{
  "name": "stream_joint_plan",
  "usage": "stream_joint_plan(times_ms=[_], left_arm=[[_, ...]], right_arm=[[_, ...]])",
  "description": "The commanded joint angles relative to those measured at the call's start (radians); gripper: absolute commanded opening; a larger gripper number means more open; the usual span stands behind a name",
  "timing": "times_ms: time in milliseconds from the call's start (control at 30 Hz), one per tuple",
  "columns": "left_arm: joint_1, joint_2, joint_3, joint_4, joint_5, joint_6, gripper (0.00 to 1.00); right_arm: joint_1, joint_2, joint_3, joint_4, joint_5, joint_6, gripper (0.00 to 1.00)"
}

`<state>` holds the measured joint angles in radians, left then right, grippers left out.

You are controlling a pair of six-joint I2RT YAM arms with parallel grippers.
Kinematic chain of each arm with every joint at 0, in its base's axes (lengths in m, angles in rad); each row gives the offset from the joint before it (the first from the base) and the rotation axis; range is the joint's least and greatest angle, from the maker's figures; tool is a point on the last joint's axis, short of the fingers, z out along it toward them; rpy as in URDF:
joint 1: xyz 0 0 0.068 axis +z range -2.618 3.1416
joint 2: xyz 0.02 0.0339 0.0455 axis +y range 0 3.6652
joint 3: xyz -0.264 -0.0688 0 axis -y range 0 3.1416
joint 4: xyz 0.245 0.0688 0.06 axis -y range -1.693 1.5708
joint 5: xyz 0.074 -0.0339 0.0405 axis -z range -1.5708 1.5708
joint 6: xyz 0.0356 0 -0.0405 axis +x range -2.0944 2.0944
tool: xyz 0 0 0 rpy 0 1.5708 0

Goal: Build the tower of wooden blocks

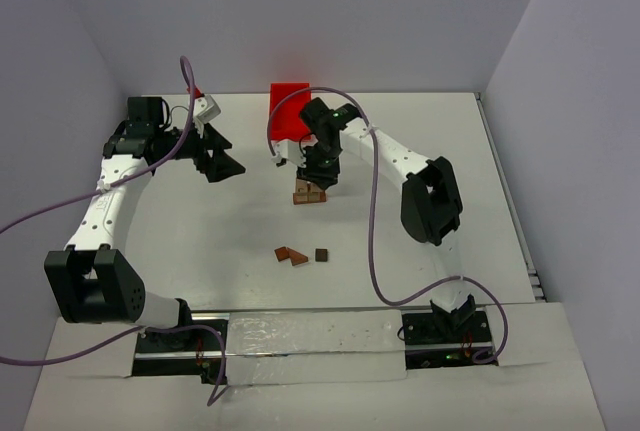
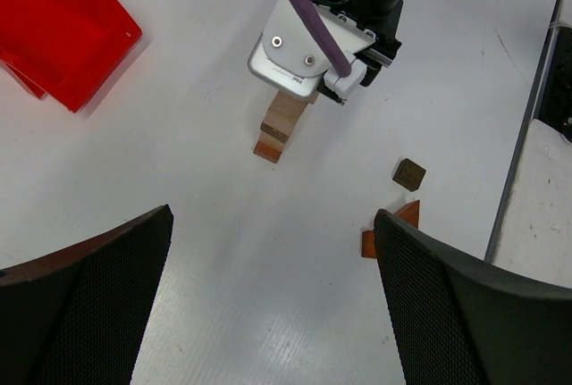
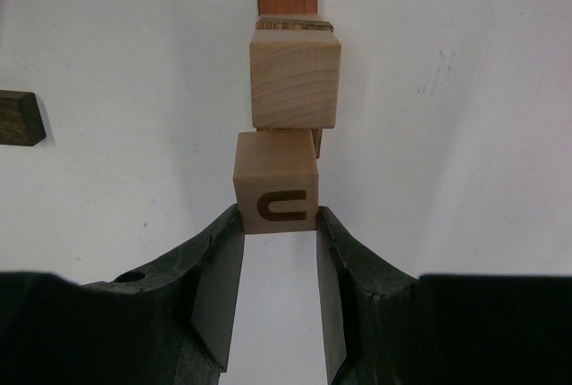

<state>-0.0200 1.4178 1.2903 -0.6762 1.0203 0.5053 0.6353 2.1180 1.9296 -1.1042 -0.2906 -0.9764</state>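
right fingers (image 3: 219, 287) grip the cube (image 3: 275, 195) at the top of the tower (image 3: 295, 77), on the counter (image 1: 220, 241) by the bin (image 1: 288, 101), stack axis straight below them; left fingers (image 2: 89, 296) open, well apart.

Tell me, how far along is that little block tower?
Done: a few blocks stand stacked as the tower. In hand: the right gripper grips a light cube at it. Still to go: reddish pieces and a dark cube lie loose nearby.
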Motion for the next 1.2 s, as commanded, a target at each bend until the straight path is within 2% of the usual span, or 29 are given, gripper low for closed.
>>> stream_joint_plan(times_ms=[0,267,633,1000,1167], left_arm=[[-0.007,-0.001,-0.003,0.029,0.015,0.006,0.99],[-0.009,0.001,-0.004,0.026,0.014,0.013,0.99],[-0.009,0.006,-0.009,0.030,0.012,0.018,0.99],[-0.009,0.010,-0.005,0.023,0.009,0.024,0.99],[-0.009,0.011,-0.002,0.020,0.008,0.026,0.99]], right_arm=[[0.013,0.018,0.061,-0.019,0.020,0.007,0.14],[0.012,0.032,0.075,-0.026,0.031,0.013,0.16],[0.015,0.039,0.086,-0.023,0.031,0.021,0.24],[0.023,0.042,0.095,-0.023,0.033,0.022,0.35],[0.027,0.046,0.097,-0.022,0.036,0.021,0.37]])
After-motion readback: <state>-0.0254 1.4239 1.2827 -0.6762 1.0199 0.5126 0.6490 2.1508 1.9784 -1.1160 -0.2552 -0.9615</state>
